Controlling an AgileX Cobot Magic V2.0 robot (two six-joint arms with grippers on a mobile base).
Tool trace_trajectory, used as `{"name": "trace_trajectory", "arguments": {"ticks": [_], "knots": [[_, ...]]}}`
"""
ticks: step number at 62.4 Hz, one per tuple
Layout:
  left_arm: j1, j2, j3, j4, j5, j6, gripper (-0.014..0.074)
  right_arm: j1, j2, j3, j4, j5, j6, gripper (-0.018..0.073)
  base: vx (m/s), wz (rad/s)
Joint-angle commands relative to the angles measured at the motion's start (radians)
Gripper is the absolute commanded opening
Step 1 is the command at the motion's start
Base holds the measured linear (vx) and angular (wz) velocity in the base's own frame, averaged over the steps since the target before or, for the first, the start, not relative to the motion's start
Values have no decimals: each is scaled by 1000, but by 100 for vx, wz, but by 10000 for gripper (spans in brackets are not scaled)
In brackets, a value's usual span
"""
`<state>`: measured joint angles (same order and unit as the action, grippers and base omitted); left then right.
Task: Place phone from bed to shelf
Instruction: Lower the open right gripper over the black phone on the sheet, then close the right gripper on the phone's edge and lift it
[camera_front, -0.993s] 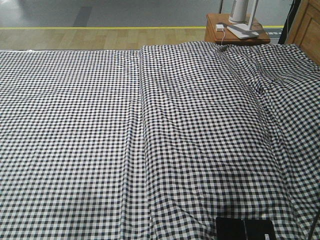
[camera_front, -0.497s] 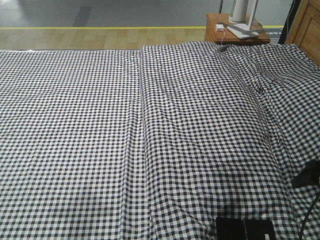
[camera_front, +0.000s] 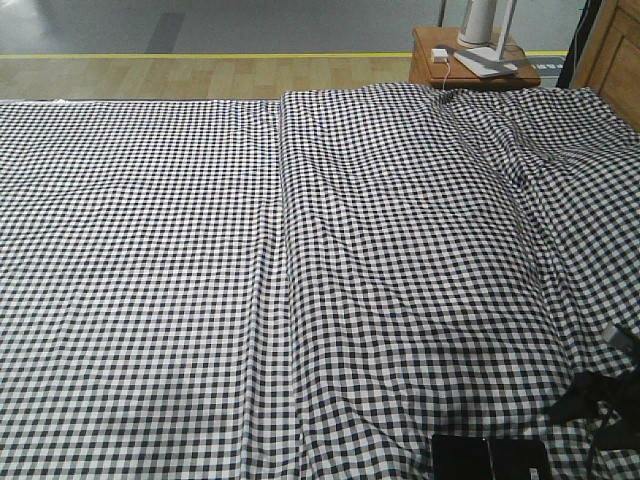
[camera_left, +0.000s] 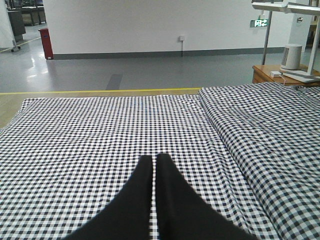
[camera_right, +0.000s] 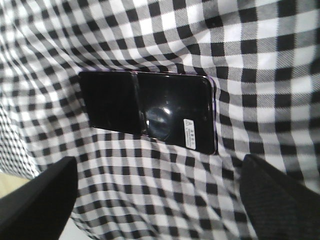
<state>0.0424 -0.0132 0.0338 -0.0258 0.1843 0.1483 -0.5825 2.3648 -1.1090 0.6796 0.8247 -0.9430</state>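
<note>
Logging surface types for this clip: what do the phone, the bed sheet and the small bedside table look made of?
Phone: glossy glass-like face, judging by reflections; thin pinkish rim, probably metal. Bed sheet: matte woven fabric, creased and folded. Bedside table: smooth reddish-brown wood or veneer; cannot tell which.

Grey floor, white wall, reddish bedside table.
</note>
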Motion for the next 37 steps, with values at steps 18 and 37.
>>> {"name": "trace_trajectory", "arguments": {"ticks": [18,37], "knots": [[-4,-13,-21,-9,-72,-6,1,-8,147,-81,50,63,-151,599,0,0],[-4,-13,-21,-9,-72,-6,1,-8,242,-143,168,93,-255,594,0,0]]}}
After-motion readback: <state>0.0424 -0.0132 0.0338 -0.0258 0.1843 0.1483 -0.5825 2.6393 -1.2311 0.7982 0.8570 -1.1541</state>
